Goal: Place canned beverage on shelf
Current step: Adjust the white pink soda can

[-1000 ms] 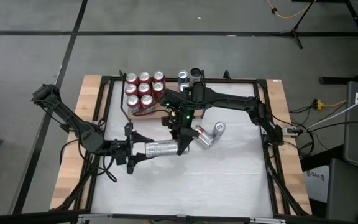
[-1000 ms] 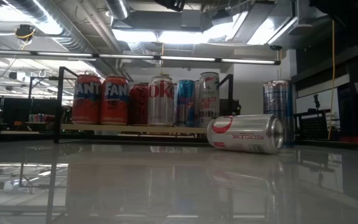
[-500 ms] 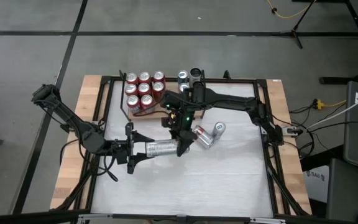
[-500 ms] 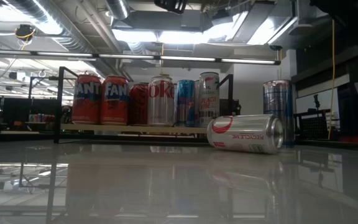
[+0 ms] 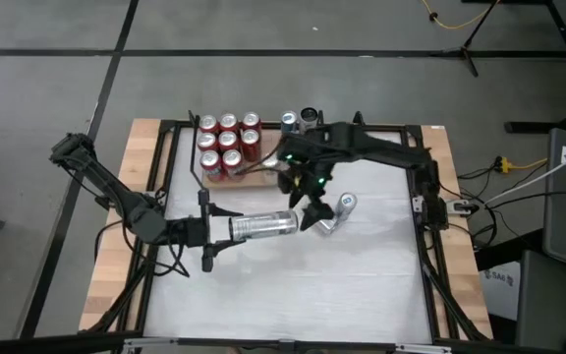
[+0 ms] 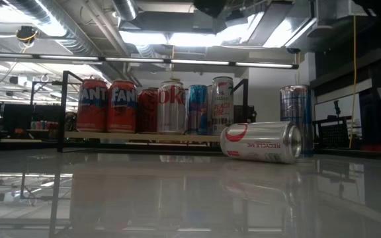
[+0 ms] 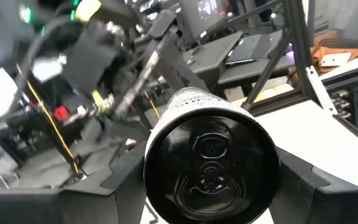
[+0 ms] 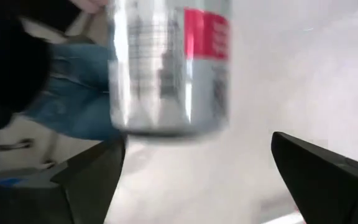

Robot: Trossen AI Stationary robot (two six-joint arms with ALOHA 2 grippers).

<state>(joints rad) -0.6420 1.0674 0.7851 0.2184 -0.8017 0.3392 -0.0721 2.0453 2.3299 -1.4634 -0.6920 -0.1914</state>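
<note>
My left gripper is shut on a silver can and carries it lying level above the table's middle. Its tab end faces the left wrist camera. My right gripper stands open just right of that can's free end and touches nothing. A blurred silver can with a red patch shows ahead of it. The shelf at the far left carries several upright cans. My left gripper pinches the silver can between its two fingers at the sides of its tab end. The fingers come level from the table's left and lie along the can. The can sticks out toward the right, level and clear of the table.
A silver and red can lies on its side on the table right of centre, under my right gripper. Two cans stand on the shelf's right end. A tall can stands behind the lying one. Black frame rails edge the table.
My right gripper has let go of the silver can's right end and has drawn back toward the far right, tipping as it went. My left gripper has rolled in place, and the can's free end has swung a little toward the far edge.
</note>
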